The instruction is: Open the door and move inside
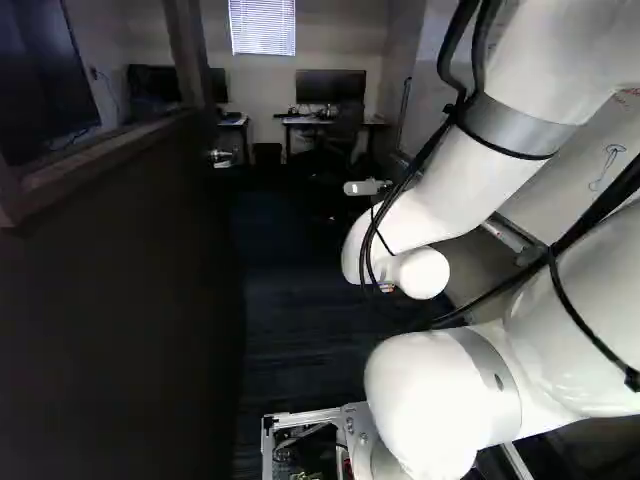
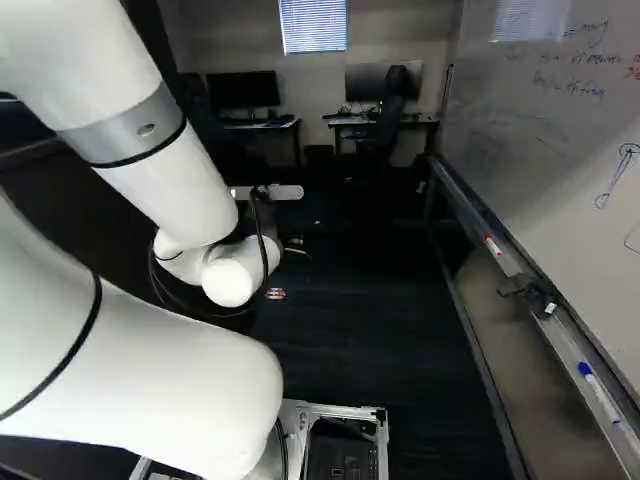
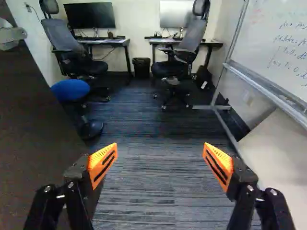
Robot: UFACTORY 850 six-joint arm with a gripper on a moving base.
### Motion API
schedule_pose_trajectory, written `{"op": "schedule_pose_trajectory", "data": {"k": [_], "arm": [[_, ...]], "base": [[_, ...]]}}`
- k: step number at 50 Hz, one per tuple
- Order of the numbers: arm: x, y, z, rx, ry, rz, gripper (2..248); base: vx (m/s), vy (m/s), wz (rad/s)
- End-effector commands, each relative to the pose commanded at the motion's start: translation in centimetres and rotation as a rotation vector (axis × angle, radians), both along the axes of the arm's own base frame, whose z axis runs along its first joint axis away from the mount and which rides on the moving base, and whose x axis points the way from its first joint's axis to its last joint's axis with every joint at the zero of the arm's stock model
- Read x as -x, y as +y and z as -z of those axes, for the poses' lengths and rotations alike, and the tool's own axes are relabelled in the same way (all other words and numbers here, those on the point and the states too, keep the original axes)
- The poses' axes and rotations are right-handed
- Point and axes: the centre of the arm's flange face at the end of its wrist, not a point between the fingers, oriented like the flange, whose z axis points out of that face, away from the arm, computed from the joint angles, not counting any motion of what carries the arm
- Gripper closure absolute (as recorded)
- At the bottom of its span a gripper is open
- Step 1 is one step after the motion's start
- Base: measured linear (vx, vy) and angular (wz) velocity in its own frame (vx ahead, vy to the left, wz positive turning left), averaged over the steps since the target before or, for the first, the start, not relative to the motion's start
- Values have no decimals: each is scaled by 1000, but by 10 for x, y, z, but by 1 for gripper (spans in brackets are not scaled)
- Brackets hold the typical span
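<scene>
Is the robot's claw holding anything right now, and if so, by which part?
Nothing is held. The gripper is wide open, its orange pads well apart, with only carpet showing between them.

wrist vw | whiteboard (image 3: 254, 36) | handwr. txt (image 3: 290, 56) | "1, 0" legible | rest mostly illeg.

A small bright window with white slatted blinds (image 2: 313, 25) is set in the pale wall (image 3: 136, 28). Below, a black plastic bin (image 3: 142, 68) stands between two thin-legged desks (image 3: 104, 41). Striped blue-grey carpet (image 3: 144, 191) runs beside a large metal-framed whiteboard (image 2: 530, 120).
</scene>
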Motion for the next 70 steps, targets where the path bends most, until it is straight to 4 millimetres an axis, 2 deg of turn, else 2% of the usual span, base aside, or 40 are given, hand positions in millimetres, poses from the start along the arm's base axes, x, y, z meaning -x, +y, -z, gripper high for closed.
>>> {"op": "schedule_pose_trajectory", "data": {"k": [25,70], "arm": [[0,0,0,0,0,0,3],[0,0,0,0,0,0,3]], "base": [[268,-43,-2],[293,4,-32]]}}
